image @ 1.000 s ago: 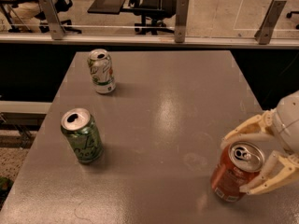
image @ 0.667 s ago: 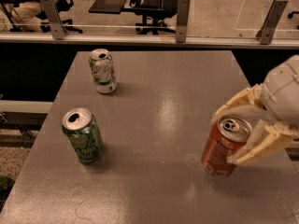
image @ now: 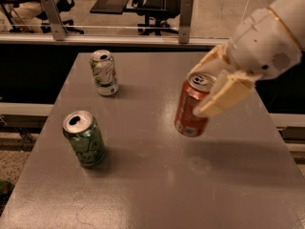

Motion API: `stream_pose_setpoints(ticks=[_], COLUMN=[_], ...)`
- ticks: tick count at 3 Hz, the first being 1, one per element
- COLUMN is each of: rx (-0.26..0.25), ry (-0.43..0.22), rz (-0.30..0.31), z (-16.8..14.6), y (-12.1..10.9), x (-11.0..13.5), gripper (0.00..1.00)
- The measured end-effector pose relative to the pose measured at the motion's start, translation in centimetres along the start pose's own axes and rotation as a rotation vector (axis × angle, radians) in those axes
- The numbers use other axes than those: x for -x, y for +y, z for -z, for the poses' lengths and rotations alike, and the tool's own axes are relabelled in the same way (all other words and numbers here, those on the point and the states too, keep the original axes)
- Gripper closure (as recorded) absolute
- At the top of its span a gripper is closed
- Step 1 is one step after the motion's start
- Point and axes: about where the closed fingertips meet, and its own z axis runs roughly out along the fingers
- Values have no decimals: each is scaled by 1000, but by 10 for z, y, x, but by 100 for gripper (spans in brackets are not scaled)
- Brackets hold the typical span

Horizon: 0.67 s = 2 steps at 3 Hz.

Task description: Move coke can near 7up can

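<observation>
Swung left and up since a second ago: the rightmost pair. All-green soda can (image: 85,138) front-left on grey tabletop (image: 157,185), white-green 7up can (image: 104,73) behind, red-orange coke can (image: 192,106) aloft, clamped in cream gripper (image: 204,87). Office chairs (image: 159,6) past glass (image: 228,8).

I count three cans at one grey table (image: 157,185), namely one coke can (image: 189,113), one 7up can (image: 104,73) and one all-green can (image: 85,138), plus my one gripper (image: 202,90), over the table's right half with its two fingers clasped around the coke can.
</observation>
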Motion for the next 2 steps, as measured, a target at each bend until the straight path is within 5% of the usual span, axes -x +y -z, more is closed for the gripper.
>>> stream_pose_setpoints(ticks=[2], rx=[-44], ry=[-8], rz=[-84], z=[-34], y=[-65], x=[40], gripper=[100])
